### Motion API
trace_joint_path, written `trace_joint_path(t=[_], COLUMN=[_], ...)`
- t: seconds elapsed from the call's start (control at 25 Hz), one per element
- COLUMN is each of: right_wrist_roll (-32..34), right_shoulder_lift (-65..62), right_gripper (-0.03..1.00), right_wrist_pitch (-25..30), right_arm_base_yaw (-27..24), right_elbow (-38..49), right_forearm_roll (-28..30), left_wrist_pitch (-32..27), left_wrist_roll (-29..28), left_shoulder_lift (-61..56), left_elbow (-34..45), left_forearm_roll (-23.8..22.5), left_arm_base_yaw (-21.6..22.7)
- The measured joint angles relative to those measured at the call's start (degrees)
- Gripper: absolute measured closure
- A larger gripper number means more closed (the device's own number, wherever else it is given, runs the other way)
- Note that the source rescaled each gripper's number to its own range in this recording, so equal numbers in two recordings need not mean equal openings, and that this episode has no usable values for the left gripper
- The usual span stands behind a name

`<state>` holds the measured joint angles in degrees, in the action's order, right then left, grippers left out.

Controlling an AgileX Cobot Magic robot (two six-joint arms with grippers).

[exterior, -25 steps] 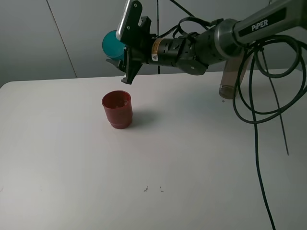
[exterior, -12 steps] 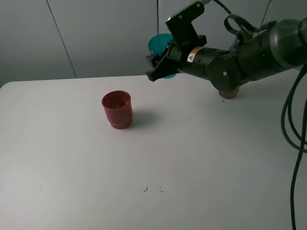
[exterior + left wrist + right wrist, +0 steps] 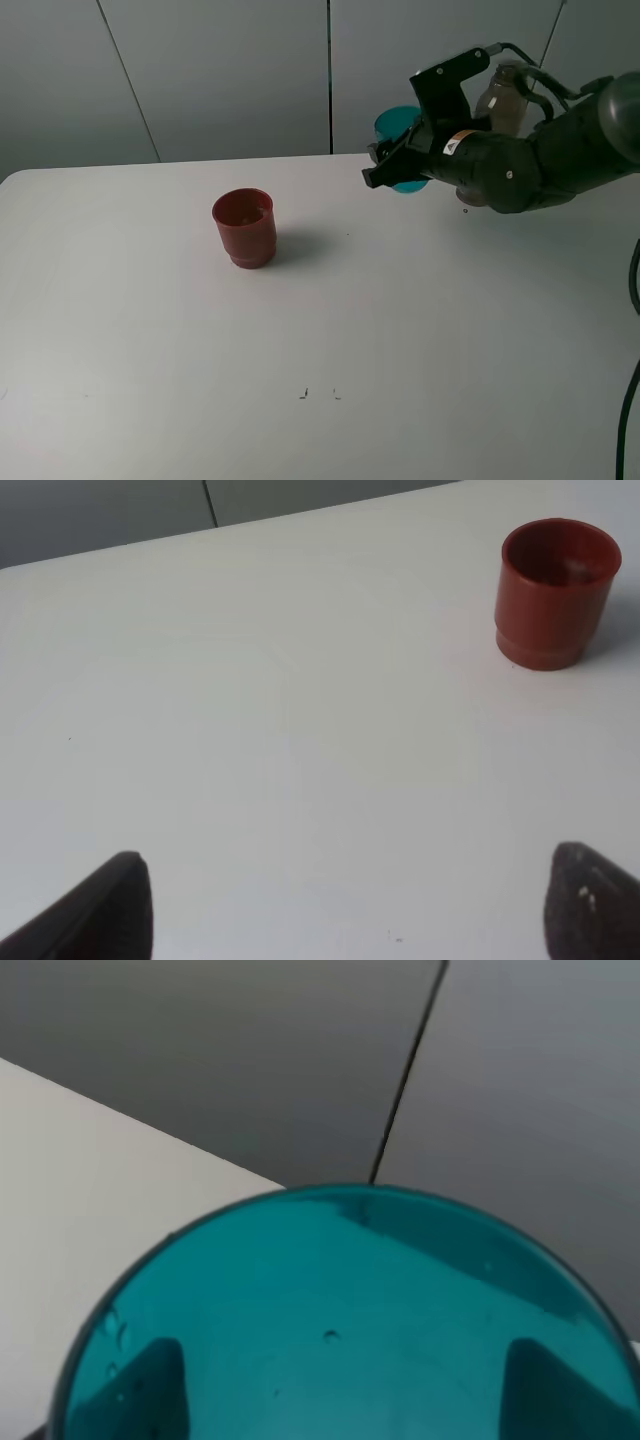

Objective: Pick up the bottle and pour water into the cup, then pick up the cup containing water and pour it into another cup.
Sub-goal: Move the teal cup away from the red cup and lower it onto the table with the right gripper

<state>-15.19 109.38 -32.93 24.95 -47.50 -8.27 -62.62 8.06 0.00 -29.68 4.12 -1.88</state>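
Observation:
The red cup [image 3: 243,228] stands upright left of the table's middle; it also shows in the left wrist view as red cup [image 3: 556,592]. My right gripper [image 3: 392,168] is shut on the teal-blue cup [image 3: 397,124], held upright above the table's far right part. In the right wrist view the teal-blue cup [image 3: 350,1330] fills the lower half of the picture, with dark fingers [image 3: 150,1385] showing through its wall. The grey-brown bottle [image 3: 497,98] stands behind the right arm, mostly hidden. My left gripper [image 3: 350,920] is open over bare table, well short of the red cup.
The white table [image 3: 300,330] runs to a grey panelled wall at the back. The right arm's black cable [image 3: 632,300] hangs along the right edge. Small dark marks [image 3: 318,394] sit on the near tabletop.
The right arm swung the teal-blue cup from above the red cup over to the right, toward the bottle, and turned it upright. The red cup and left gripper stayed put.

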Motion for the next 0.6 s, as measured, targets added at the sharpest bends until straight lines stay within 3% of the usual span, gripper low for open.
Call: trace_joint_path(t=[0.28, 0.6], right_wrist_roll=[1.01, 1.44], right_shoulder_lift=[7.91, 14.70], right_gripper=[0.90, 0.90], right_wrist_pitch=[-6.65, -7.77], right_arm_base_yaw=[-2.92, -3.08], right_elbow=[0.00, -3.58], right_forearm_roll=[1.82, 3.27], left_wrist_pitch=[0.00, 0.00], left_wrist_roll=[0.00, 0.00], left_shoulder_lift=[0.00, 0.00], left_elbow=[0.00, 0.00], left_forearm_roll=[0.00, 0.00], left_arm_base_yaw=[0.00, 0.00])
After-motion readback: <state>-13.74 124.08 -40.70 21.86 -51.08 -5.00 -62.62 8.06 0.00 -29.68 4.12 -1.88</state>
